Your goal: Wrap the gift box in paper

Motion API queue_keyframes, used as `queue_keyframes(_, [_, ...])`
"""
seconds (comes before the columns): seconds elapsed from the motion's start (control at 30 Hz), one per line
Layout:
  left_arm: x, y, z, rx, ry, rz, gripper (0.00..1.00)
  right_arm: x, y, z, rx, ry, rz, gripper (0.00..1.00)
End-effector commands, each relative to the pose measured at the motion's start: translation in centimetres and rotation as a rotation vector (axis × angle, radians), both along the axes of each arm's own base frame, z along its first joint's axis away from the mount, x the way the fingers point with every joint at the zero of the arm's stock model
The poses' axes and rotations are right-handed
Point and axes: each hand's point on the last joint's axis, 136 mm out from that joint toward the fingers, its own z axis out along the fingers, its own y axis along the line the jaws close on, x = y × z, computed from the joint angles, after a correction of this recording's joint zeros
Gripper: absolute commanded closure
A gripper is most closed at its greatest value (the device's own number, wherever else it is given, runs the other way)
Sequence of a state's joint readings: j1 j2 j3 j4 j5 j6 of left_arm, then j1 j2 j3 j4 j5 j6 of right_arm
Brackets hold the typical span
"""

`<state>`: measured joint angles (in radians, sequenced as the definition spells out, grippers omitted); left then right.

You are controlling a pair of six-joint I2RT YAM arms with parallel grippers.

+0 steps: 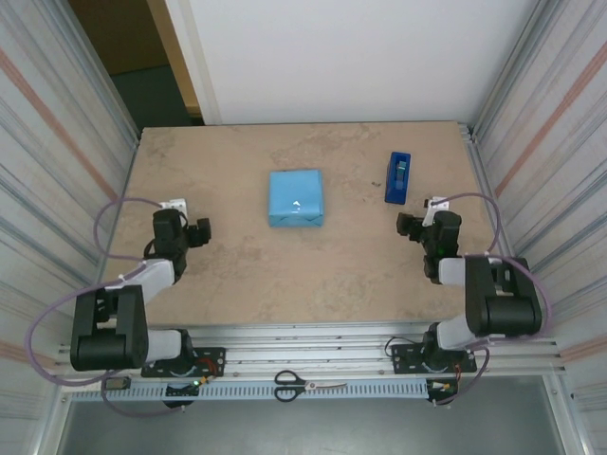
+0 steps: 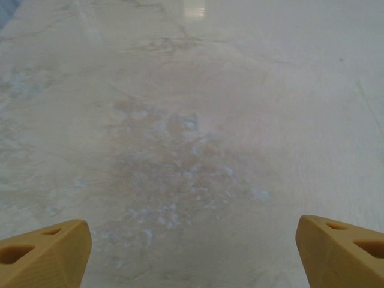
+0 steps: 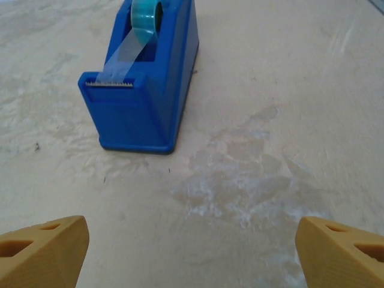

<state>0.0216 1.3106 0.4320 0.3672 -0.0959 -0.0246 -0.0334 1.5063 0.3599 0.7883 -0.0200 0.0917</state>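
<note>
While both arms crouch low over the beige stone-look table (image 1: 237, 275), the paper (image 1: 296, 197) lies as a flat square parcel, light sky-blue face outward, a little toward 12 o'clock from the table's middle. A small pale glint marks its top face. The wrapping covers every visible side, so the gift box itself is hidden beneath it.

At about 8 o'clock from the parcel and well apart from it sits the left gripper (image 1: 199, 230), its fingers aimed toward 3 o'clock. In the left wrist view this gripper (image 2: 193, 243) is spread wide and released, its tan fingertips (image 2: 48, 255) at the bottom corners with bare mottled table between them.

At about 4 o'clock from the parcel is the right gripper (image 1: 408, 225), aimed toward 9 o'clock. In the right wrist view it (image 3: 192, 243) is likewise spread and grasping nothing.

A royal-blue tape dispenser (image 1: 398, 177) stands at 3 o'clock from the parcel, apart from it and near the right gripper. From the right wrist it sits at 11 o'clock (image 3: 144, 90), its serrated cutter end facing the camera, with a teal roll (image 3: 147, 13) feeding a clear strip down to the blade.

Black-handled scissors (image 1: 308, 384) lie on the metal rail at 6 o'clock, between the arm bases.
</note>
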Motion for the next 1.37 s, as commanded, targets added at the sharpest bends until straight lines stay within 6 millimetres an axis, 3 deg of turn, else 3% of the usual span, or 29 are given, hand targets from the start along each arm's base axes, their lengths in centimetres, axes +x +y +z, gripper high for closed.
queue_keyframes(0.0, [2.2, -0.4, 3.5, 0.013, -0.179, -0.076, 0.11, 0.8, -0.9, 1.4, -0.017, -0.068, -0.037, 0.1])
queue_keyframes(0.07, [2.5, -0.7, 3.3, -0.018, -0.172, -0.11, 0.11, 1.4, -2.1, 1.1, -0.024, -0.056, -0.11, 0.09])
queue_keyframes(0.1, [2.6, -1.5, 3.3, -0.033, -0.17, -0.153, 0.12, 1.3, -2.0, 1.1, -0.036, -0.044, -0.114, 0.01])
queue_keyframes(0.2, [2.7, -3.5, 3.6, -0.036, -0.188, -0.261, 0.12, 1.2, -1.9, 1.0, -0.042, -0.038, -0.119, 0.02])
queue_keyframes(0.37, [2.7, -4.7, 3.7, -0.019, -0.228, -0.293, 0.09, 1.2, -2.0, 1.0, -0.044, -0.039, -0.122, 0.02])
queue_keyframes(0.5, [3.4, -4.4, 1.7, 0.023, -0.277, -0.261, 0.08, 1.2, -2.0, 1.0, -0.042, -0.036, -0.123, 0.02])
queue_keyframes(0.57, [3.4, -4.7, 1.2, 0.017, -0.207, -0.266, 0.07, 1.2, -2.0, 1.0, -0.042, -0.036, -0.122, 0.02])
queue_keyframes(0.67, [3.8, -2.6, 0.9, 0.012, -0.19, -0.136, 0.01, 1.2, -1.9, 1.0, -0.042, -0.035, -0.12, 0.02])
queue_keyframes(1.33, [3.8, -2.8, 1.1, 0.034, -0.204, -0.137, 0.01, 1.2, -2.0, 1.0, -0.043, -0.037, -0.121, 0.02])
